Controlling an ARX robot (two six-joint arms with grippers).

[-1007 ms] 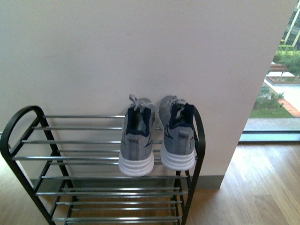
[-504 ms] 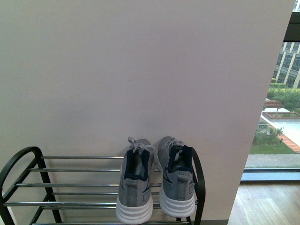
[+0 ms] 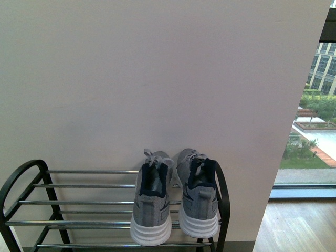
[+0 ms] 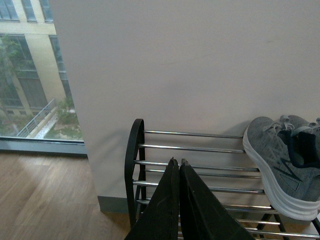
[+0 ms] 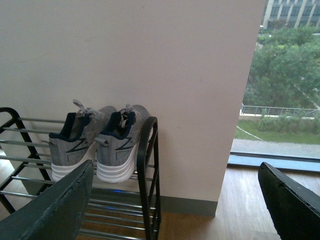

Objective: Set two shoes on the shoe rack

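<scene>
Sneakers (image 3: 151, 202) atop rack (image 3: 79, 202), apart from left tool (image 4: 176, 162) and right tool (image 5: 175, 165)

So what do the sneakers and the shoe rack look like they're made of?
The sneakers: grey uppers look like matte knit fabric, with a fine weave showing; the ridged white soles are probably foam or rubber. The shoe rack: a black frame, likely painted metal tube, and thin shiny bars that look chrome-plated.

A black-framed shoe rack (image 3: 79, 202) stands on the wooden floor (image 3: 299, 226), backed against the wall. On its top shelf of chrome bars, at the right end, the inner sneaker (image 3: 151, 210) and outer sneaker (image 3: 199, 202) sit side by side, white heels outward.
</scene>
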